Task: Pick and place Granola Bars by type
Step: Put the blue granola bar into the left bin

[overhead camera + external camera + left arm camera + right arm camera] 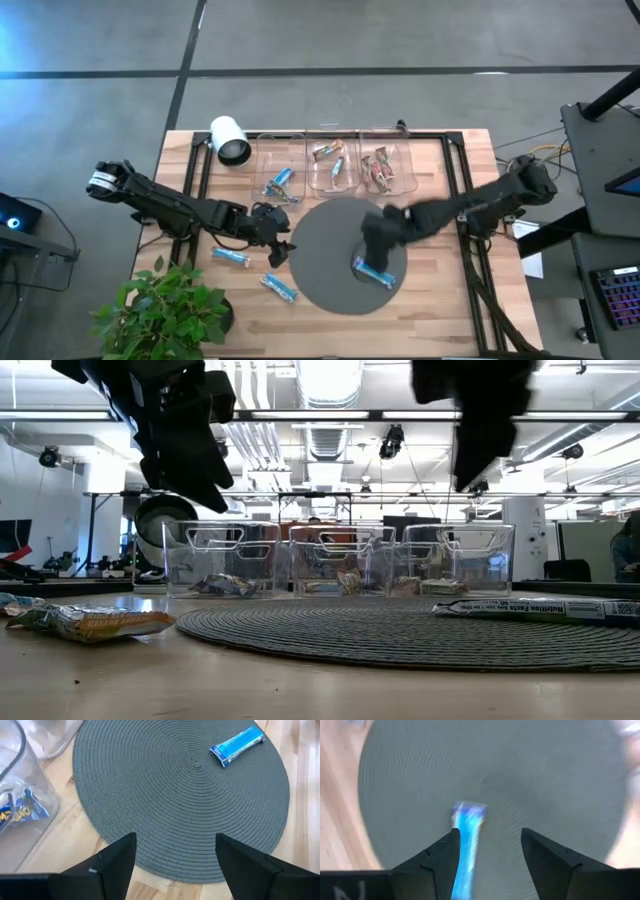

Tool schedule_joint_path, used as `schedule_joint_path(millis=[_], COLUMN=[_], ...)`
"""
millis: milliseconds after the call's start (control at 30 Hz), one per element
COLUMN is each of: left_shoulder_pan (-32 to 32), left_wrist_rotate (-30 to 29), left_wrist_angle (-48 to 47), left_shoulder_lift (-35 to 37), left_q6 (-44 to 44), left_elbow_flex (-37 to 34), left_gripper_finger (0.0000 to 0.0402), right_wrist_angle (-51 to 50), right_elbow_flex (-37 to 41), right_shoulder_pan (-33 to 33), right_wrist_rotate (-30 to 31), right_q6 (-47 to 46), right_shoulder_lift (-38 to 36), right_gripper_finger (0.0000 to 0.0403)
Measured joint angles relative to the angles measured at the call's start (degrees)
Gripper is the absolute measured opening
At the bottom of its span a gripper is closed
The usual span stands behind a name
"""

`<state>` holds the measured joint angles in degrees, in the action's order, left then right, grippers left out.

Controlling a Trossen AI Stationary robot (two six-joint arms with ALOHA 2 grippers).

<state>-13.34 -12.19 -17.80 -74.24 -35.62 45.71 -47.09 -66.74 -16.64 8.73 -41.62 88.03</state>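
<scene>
We saw several granola bars [378,172] binned already, one blue bar [373,271] on the mat [325,250] under the open right gripper [378,243], two blue bars [231,257] left on the worktop [440,300], and the left gripper [278,250] open and empty.

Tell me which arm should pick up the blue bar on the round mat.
Right. The right hand hangs open directly over the blue foil-wrapped bar on the grey woven round mat. The left hand, also open, sits at the mat's left edge.
</scene>
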Motion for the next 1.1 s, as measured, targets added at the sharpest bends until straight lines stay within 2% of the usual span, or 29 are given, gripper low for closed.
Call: schedule_joint_path(millis=[133,267,433,567,800,967,1100], left_shoulder_pan=[0.0,-0.2,-1.2,-1.1,-0.1,0.3,0.3], left_wrist_rotate=[0.2,1.9,2.9,2.7,-4.6,-5.3,-5.3], left_wrist_angle=[-0.4,-3.3,-6.9,-10.6,-19.9,-20.4,-20.5], left_shoulder_lift=[0.0,0.2,1.8,6.5,16.6,19.8,20.7], left_q6=[2.8,5.2,5.5,2.1,-1.1,-2.5,-4.3], left_elbow_flex=[0.0,0.0,0.0,0.0,0.0,0.0,-0.1], left_gripper_finger=[0.0252,0.0252,0.0252,0.0252,0.0252,0.0252,0.0252], right_wrist_angle=[0.6,1.0,1.0,1.1,1.5,5.2,5.9], right_elbow_flex=[0.3,-1.3,-3.0,-3.1,-1.7,0.3,0.5], right_shoulder_pan=[-7.1,-10.6,-11.6,-12.0,-11.5,-10.2,-10.0], right_wrist_rotate=[0.0,0.0,-0.2,-0.2,-0.4,-3.6,-3.0], right_q6=[-2.7,-7.5,-12.6,-14.1,-16.6,-16.6,-16.4], right_shoulder_lift=[5.5,11.1,14.9,16.0,16.3,16.6,17.8], right_gripper_finger=[0.0203,0.0208,0.021,0.021,0.021,0.021,0.021])
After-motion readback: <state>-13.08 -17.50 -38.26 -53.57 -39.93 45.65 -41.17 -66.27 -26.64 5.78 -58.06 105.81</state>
